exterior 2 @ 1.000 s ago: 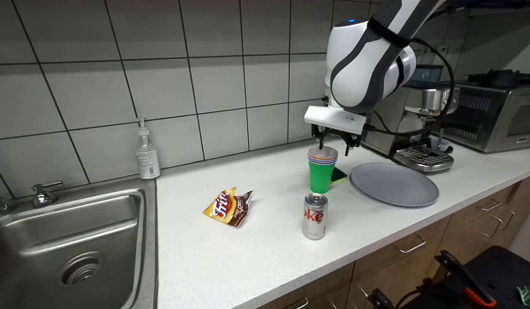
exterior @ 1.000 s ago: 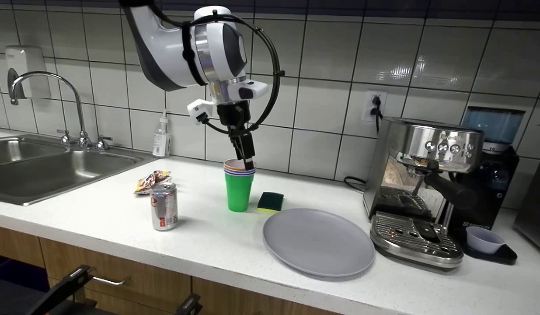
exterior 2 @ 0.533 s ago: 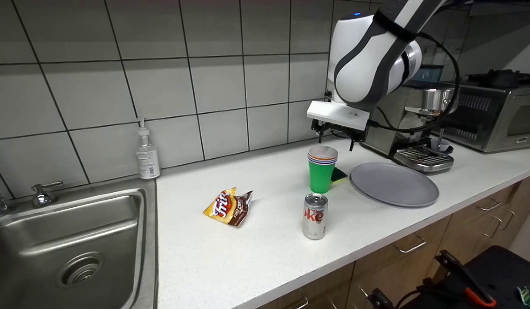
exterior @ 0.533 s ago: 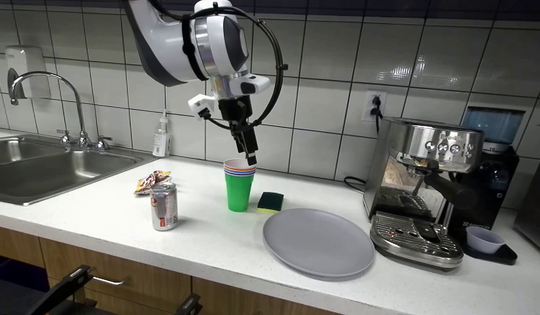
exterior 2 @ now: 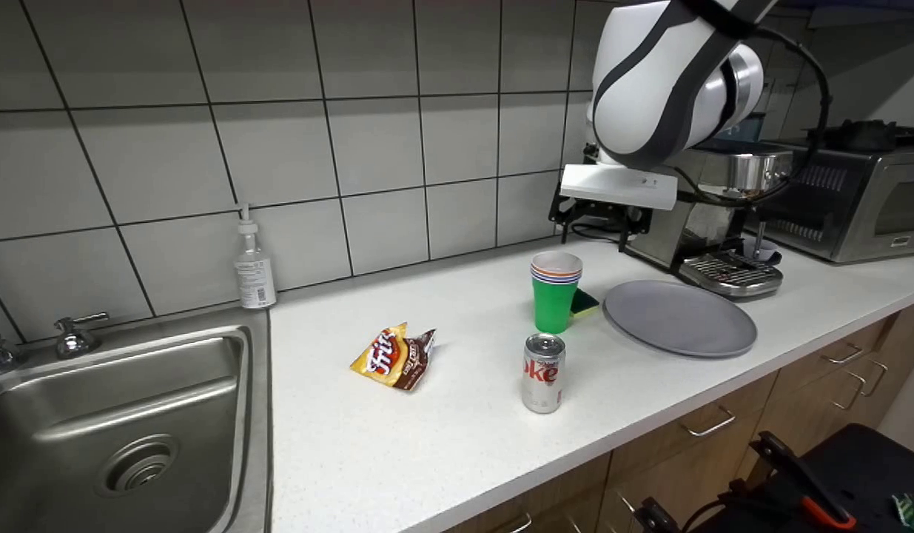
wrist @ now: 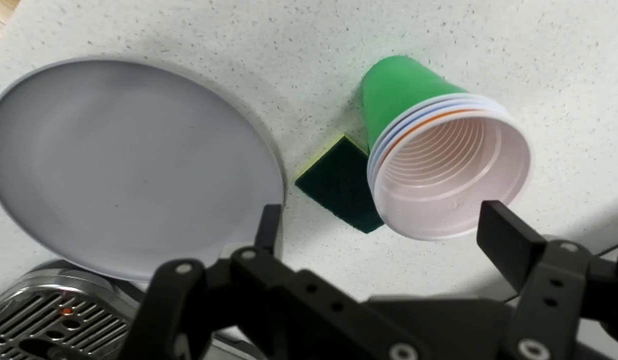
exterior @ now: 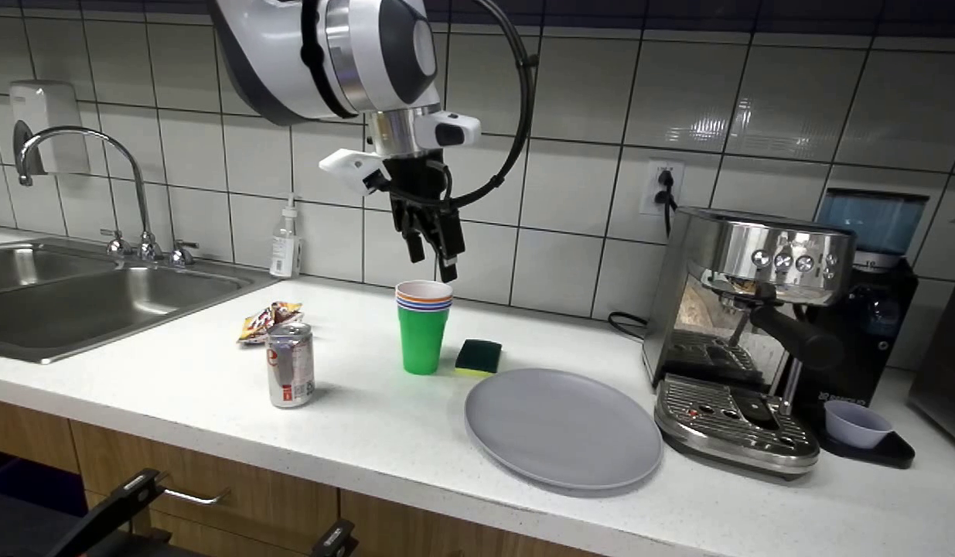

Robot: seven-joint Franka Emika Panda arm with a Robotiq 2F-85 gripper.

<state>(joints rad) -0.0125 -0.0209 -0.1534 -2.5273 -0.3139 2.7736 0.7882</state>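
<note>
Below the camera in the wrist view, the black two-fingered gripper [wrist: 381, 225] hangs with its fingers spread wide and nothing between them. Nearest to it is an upright stack of nested green plastic cups [wrist: 429, 155], pale inside, its mouth turned toward the lens. Just beside the stack lies a dark green scouring sponge with a yellow underside [wrist: 341, 185], and next to that a flat round grey plate [wrist: 138, 165].

In an exterior view, the white-and-grey robot arm [exterior: 284, 62] reaches down from the top, wrist bent so that the gripper points downward at a slight tilt, above the cups' rims and apart from them. The step in hand looks like free positioning over the stack; any grasp from this pose would call for lowering and centring the fingers. A silver soda can [exterior: 291, 367] stands apart from the cups.

In an exterior view, the gripper [exterior 2: 593, 240] seems to sit toward the pale tiled wall [exterior 2: 382, 148], clear of the stack. A crinkled yellow-and-brown snack bag [exterior 2: 394, 359] lies nearer the sink [exterior 2: 257, 370].
</note>
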